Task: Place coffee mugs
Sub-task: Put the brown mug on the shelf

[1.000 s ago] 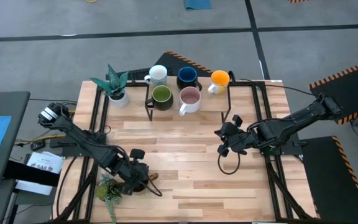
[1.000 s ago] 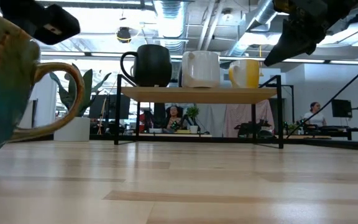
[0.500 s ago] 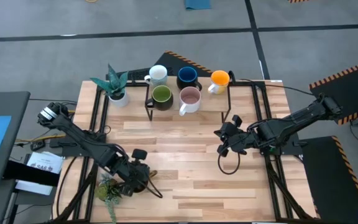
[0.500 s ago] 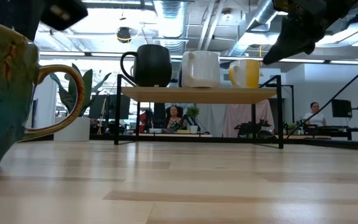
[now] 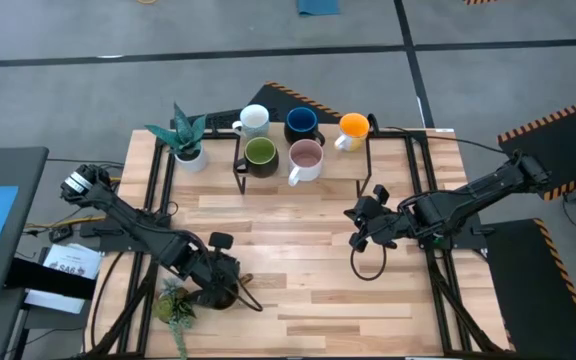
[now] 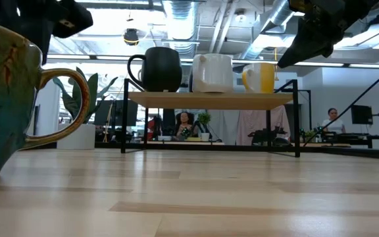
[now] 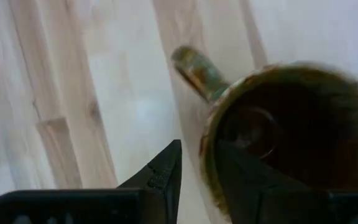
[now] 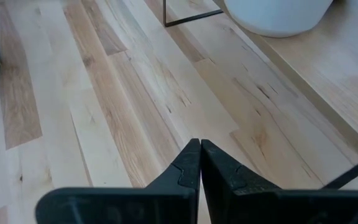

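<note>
A brown mug [image 6: 5,99] with a teal glaze stands on its base near the table's near-left corner, handle [image 7: 194,68] toward the right. My left gripper [image 7: 201,165] is above it, open, astride the rim [image 7: 205,146] beside the handle. My right gripper [image 5: 353,215] hovers shut right of the table's middle, touching nothing. On the wooden rack [image 5: 363,165] at the far middle stand the white [image 5: 254,120], dark blue [image 5: 301,124], orange [image 5: 353,127], olive green [image 5: 260,153] and pink [image 5: 306,158] mugs. My left gripper has one finger [image 7: 241,180] inside the brown mug and the other [image 7: 166,171] outside its rim, close to the handle's root. A strip of table shows between the outer finger and the rim. Whether the inner finger touches the wall I cannot tell. The fingers slant down from above.
A potted plant [image 5: 186,140] stands left of the rack, and a small plant [image 5: 173,305] lies by the left gripper. A black cable loop [image 5: 368,265] hangs below the right gripper. Bare wood lies between the rack and the near edge.
The brown mug has shifted a little and settled upright on the table. My left gripper has tipped slightly over it, its dark body rising a bit in the low view.
</note>
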Robot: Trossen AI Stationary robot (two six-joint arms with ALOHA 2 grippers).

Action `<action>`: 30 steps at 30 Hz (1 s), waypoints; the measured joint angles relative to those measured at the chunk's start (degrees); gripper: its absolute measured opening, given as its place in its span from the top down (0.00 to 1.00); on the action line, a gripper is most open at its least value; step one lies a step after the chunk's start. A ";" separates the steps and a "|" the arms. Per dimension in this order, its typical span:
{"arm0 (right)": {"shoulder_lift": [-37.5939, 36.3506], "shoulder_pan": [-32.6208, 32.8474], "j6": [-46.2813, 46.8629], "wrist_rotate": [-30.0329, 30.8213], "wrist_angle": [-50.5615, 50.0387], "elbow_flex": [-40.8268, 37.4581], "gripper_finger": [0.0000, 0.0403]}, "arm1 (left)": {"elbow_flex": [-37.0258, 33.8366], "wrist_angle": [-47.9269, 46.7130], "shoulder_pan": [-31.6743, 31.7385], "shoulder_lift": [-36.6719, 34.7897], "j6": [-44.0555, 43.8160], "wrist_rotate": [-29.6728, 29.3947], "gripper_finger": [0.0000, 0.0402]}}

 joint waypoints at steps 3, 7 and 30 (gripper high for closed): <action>0.00 0.00 0.00 0.00 0.00 0.00 0.91 | -0.05 0.46 0.33 0.01 0.04 -0.04 0.76; 0.00 0.00 0.00 -0.01 0.00 0.00 0.91 | -0.05 0.09 0.28 0.07 -1.46 1.01 0.74; 0.00 0.00 -0.02 -0.04 0.02 0.00 0.91 | -0.05 -1.29 2.88 0.23 -7.46 5.05 0.70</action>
